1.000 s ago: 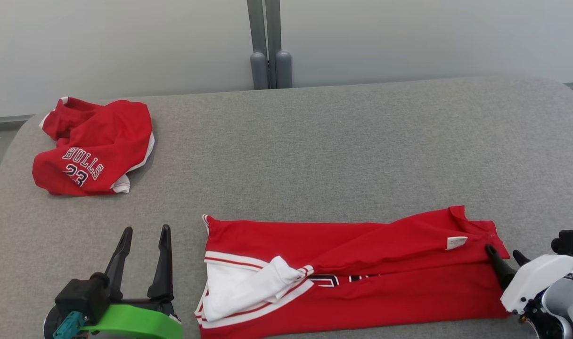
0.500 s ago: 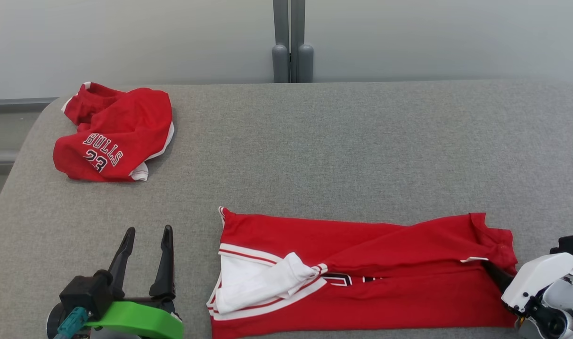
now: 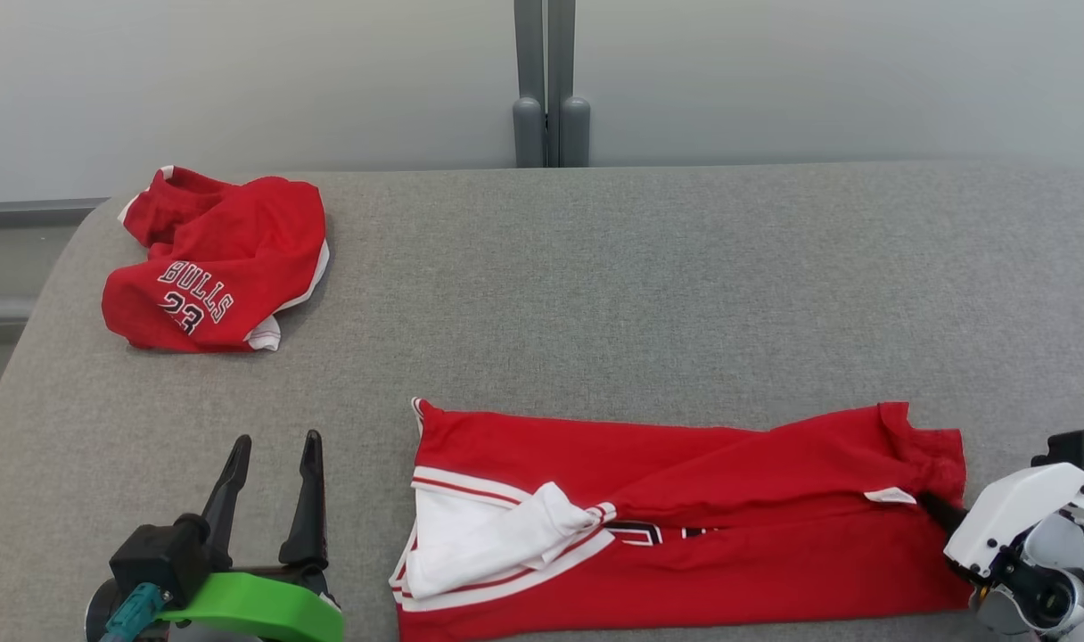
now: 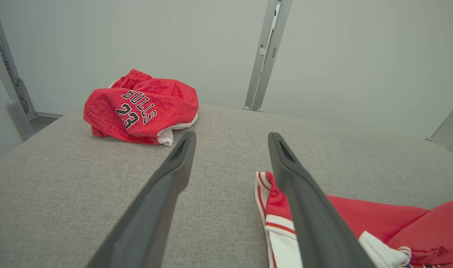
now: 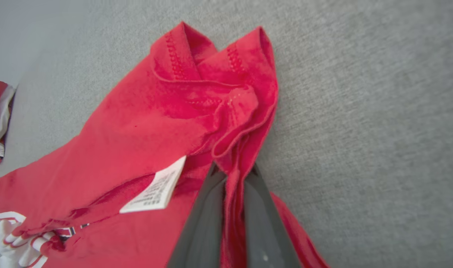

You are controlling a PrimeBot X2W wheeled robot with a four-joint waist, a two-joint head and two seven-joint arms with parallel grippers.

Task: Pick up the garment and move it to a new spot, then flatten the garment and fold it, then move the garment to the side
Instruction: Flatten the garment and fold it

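A red jersey with white trim (image 3: 685, 517) lies stretched left to right on the near part of the grey padded surface (image 3: 640, 285), its top layer folded over. My right gripper (image 3: 932, 505) is at the jersey's right end. In the right wrist view this gripper (image 5: 232, 173) is shut on a bunched red hem (image 5: 245, 111), with a white label (image 5: 154, 191) just left of the fingers. My left gripper (image 3: 275, 446) rests open and holds nothing, left of the jersey's white-trimmed end (image 4: 275, 208), not touching it.
A second red garment marked "BULLS 23" (image 3: 217, 259) lies crumpled at the far left corner, also seen ahead of my left gripper (image 4: 141, 108). A grey post (image 3: 549, 89) stands behind the surface against a pale wall. The surface's left edge curves down.
The head camera has shifted. My right gripper's fingers, apart at the jersey's right edge a second ago, have shut on the hem, and the label has tilted. The left gripper has stayed still.
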